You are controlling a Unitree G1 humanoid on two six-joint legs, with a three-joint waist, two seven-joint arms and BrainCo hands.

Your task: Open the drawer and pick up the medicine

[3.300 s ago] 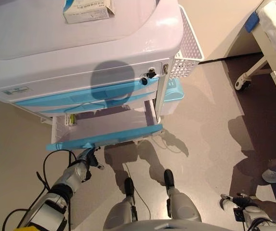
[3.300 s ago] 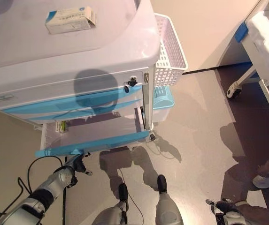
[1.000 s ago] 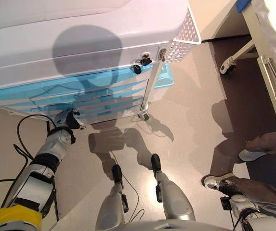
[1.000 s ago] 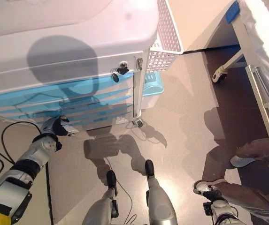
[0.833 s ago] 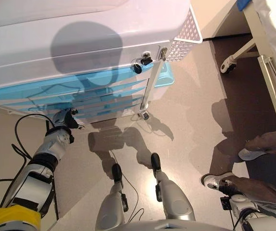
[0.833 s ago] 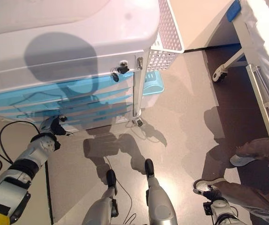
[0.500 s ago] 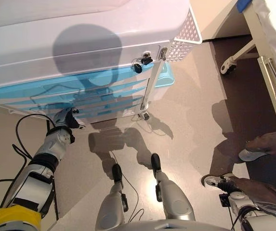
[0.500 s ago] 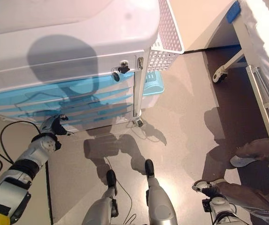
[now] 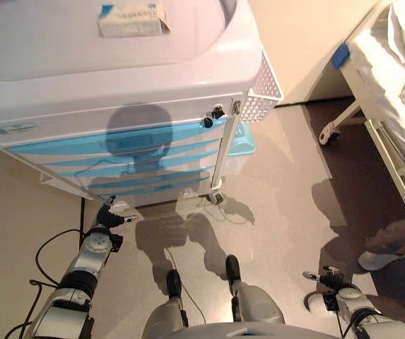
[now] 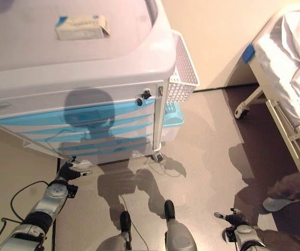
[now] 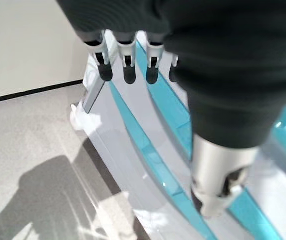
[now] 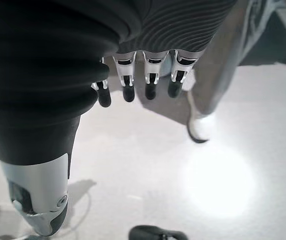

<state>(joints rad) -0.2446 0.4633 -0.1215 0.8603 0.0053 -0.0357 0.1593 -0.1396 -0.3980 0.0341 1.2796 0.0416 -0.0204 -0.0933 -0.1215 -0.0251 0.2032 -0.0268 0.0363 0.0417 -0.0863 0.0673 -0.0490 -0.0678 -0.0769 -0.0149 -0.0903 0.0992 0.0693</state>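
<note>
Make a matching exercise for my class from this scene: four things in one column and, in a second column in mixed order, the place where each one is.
Things:
1. medicine box
2. white mesh basket
3. left robot hand
4. bed

Places:
A. in the air, in front of the drawers
B. at the far right of the room
C. on top of the cart
D. hanging on the cart's right side

Pairs: 1-C, 2-D, 3-A, 4-B

A white mesh basket (image 9: pixel 266 92) is hanging off the cart's side; a bed (image 9: pixel 393 92) is standing right; a person's shoe (image 9: pixel 379 260) is showing.
</note>
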